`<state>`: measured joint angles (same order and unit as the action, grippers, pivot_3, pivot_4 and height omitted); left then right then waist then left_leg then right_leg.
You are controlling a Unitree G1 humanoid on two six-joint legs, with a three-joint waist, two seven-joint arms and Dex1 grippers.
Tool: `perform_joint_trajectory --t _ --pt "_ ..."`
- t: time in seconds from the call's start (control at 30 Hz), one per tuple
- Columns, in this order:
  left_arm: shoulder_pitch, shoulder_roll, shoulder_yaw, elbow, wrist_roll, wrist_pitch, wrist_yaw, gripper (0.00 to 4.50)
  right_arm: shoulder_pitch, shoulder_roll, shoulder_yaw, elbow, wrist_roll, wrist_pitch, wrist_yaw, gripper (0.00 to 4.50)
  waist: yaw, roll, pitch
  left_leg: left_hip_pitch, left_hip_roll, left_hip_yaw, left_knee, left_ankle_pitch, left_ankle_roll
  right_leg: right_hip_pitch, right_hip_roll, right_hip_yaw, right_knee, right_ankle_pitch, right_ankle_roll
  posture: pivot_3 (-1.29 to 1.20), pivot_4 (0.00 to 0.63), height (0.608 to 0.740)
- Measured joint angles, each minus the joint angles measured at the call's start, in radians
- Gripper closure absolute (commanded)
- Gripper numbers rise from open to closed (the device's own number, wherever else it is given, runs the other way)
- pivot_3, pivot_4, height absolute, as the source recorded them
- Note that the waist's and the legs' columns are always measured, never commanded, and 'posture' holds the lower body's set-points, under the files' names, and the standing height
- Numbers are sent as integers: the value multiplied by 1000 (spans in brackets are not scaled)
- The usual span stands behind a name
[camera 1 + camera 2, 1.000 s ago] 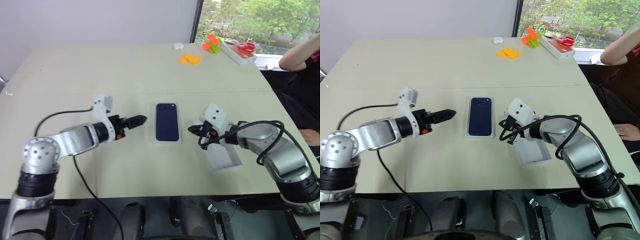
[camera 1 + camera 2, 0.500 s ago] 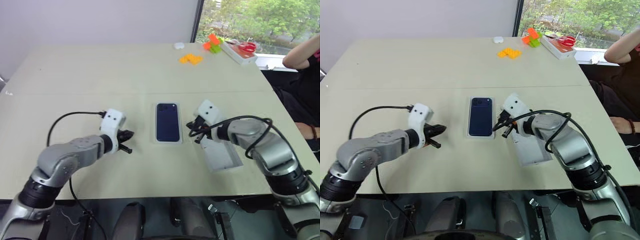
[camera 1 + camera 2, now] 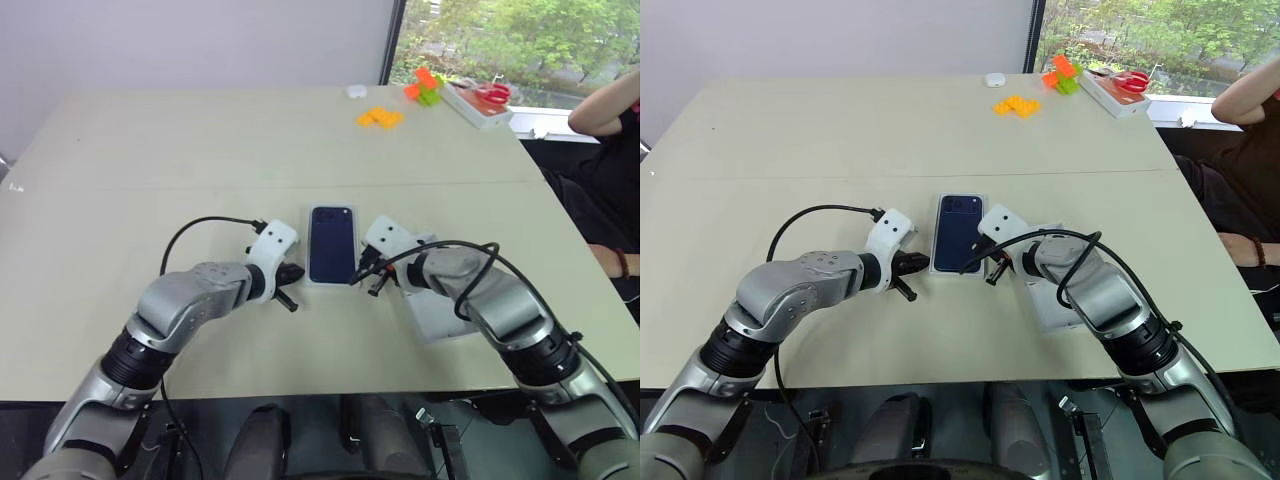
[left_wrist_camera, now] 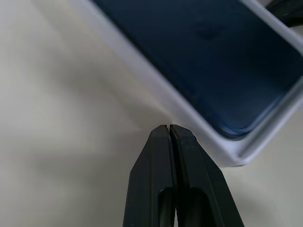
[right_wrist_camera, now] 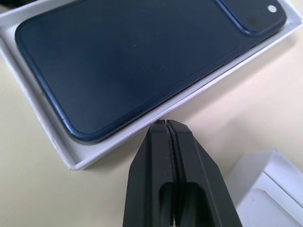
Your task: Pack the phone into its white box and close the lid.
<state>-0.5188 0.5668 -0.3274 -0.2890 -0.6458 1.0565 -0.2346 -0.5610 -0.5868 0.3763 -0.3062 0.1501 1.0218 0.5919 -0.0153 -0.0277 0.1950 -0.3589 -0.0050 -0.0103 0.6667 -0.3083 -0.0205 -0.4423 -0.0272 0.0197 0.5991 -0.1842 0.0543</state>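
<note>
Both arms are closing in on the box (image 3: 333, 246) from either side, where a second ago they were standing well apart from it. On the left, the gripper (image 3: 906, 272), whose wrist has rolled over, is now sitting just beside the near left corner of the box, its fingers pressed together on nothing; the left wrist view is showing the joined fingertips (image 4: 165, 135) almost against the white rim. On the right, the gripper (image 3: 989, 268) is nosing in at the near right edge, also pressed together and empty, with its tips (image 5: 165, 130) lying just short of the rim; whether either one is actually touching the cardboard I cannot tell.

Lying flat inside the box, back up, the phone (image 3: 333, 243) is showing its camera bump at the far end, so the packing half of the job is looking done. Resting open side up on the table (image 3: 200, 140) just to the right of the box, partly under the right forearm, the lid (image 3: 440, 318) is not yet on.

With both pairs of fingers shut and bracketing the tray, the arms are probably squaring or steadying the box rather than lifting anything. Fetching the lid, turning it over and seating it is what is remaining, and neither gripper is placed for that yet
</note>
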Motion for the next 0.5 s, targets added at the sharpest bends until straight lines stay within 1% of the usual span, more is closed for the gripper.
perform_joint_trajectory --t 0.3,0.5 --pt "13 -12 21 -71 -13 127 -143 4385 22 -23 -5 -53 1 36 23 4500 -1 0 0 0 0 0 0 0 1 0 0 0 0 0 1 0 150 740" --pt "37 -21 30 -125 -32 197 -205 4385 59 -56 -26 -141 21 78 45 4500 0 0 0 0 1 -1 0 -1 1 0 0 0 0 -1 1 0 150 740"
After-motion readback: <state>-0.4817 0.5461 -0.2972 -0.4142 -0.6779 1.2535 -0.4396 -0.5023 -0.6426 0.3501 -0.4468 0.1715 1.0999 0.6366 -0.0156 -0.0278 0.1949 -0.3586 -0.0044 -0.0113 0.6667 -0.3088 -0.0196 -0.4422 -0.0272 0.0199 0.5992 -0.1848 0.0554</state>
